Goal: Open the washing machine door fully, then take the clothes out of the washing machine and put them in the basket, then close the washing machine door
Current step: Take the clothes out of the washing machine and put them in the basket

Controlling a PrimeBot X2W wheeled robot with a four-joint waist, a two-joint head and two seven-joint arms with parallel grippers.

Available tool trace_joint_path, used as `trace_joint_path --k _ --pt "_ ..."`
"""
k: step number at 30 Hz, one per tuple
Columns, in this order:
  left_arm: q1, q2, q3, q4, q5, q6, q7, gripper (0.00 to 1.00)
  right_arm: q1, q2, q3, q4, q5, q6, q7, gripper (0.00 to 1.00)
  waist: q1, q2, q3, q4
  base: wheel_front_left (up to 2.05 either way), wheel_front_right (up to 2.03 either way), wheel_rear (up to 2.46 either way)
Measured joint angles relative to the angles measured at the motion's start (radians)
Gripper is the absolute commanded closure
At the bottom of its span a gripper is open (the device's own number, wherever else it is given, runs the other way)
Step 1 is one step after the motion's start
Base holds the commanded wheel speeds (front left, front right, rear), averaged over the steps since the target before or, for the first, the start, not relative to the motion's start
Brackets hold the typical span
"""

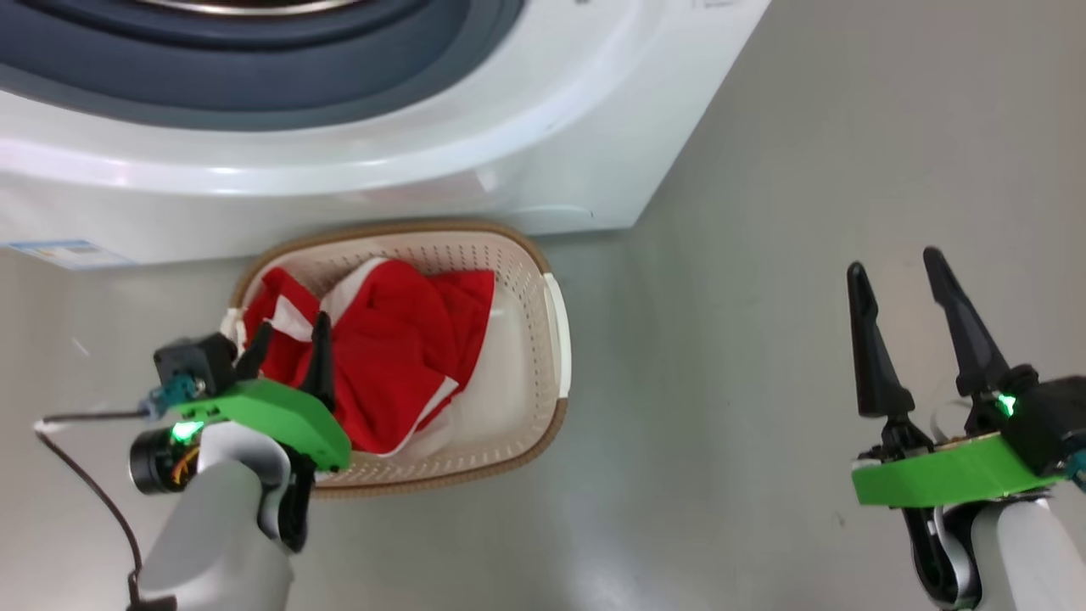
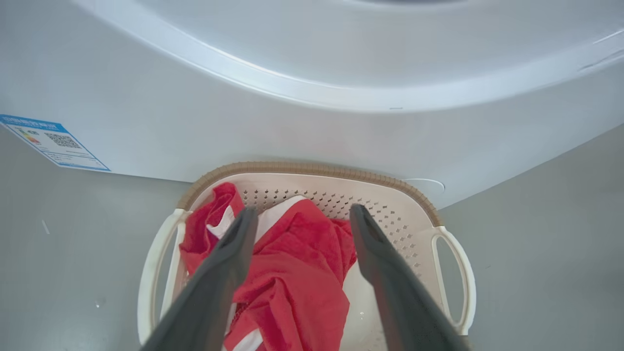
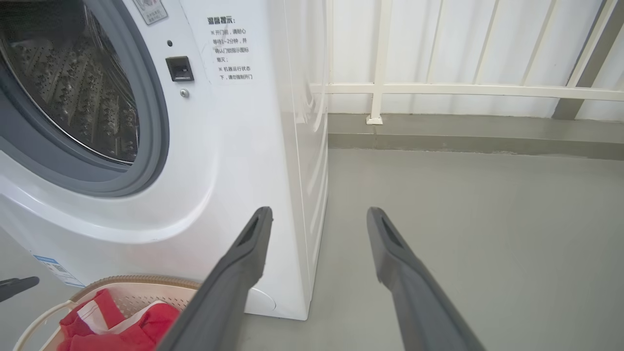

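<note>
Grey floor (image 1: 806, 170) runs before the washer (image 1: 339, 178); the basket (image 1: 522, 280) sits just in front of it, red clothes (image 1: 399, 356) inside. Over them hangs the left gripper (image 1: 293, 324), fingers apart; the right gripper (image 1: 893, 260), fingers also apart, is well aside

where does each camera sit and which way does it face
head view: on the head, facing down at the basket of clothes by the washing machine; left gripper and right gripper show open.
left wrist view: along its fingers, down into the basket.
right wrist view: along its fingers, toward the drum and floor.
shared: all show basket and clothes.
</note>
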Motion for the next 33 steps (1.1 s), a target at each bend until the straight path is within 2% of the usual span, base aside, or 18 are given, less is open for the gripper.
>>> trace_joint_path --k 8,10,19,27,33 --pt "0.194 -0.005 0.047 -0.314 0.040 0.002 0.000 0.00 0.050 0.000 -0.012 0.016 -0.020 0.000 0.000 0.00 0.0000 0.0000 -0.098 0.025 0.00 0.00 0.00" --pt "0.259 -0.008 0.059 -0.424 0.061 0.014 0.000 0.00 0.068 0.001 -0.017 0.019 -0.022 0.000 0.000 0.00 0.0000 0.0000 -0.137 0.032 0.00 0.00 0.00" --pt "0.390 -0.013 0.063 -0.660 0.107 0.030 0.000 0.00 0.107 0.001 -0.029 0.030 -0.046 0.000 0.000 0.00 0.0000 0.0000 -0.243 0.053 0.00 0.00 0.00" --pt "0.501 -0.013 0.051 -0.777 0.139 0.025 -0.004 0.00 0.153 0.002 -0.036 0.039 -0.055 0.000 0.000 0.00 0.0000 0.0000 -0.329 0.059 0.00 0.00 0.00" --pt "0.570 -0.010 0.044 -0.814 0.157 0.014 -0.004 0.00 0.184 0.002 -0.042 0.039 -0.055 0.000 0.000 0.00 0.0000 0.0000 -0.378 0.060 0.00 0.00 0.00"
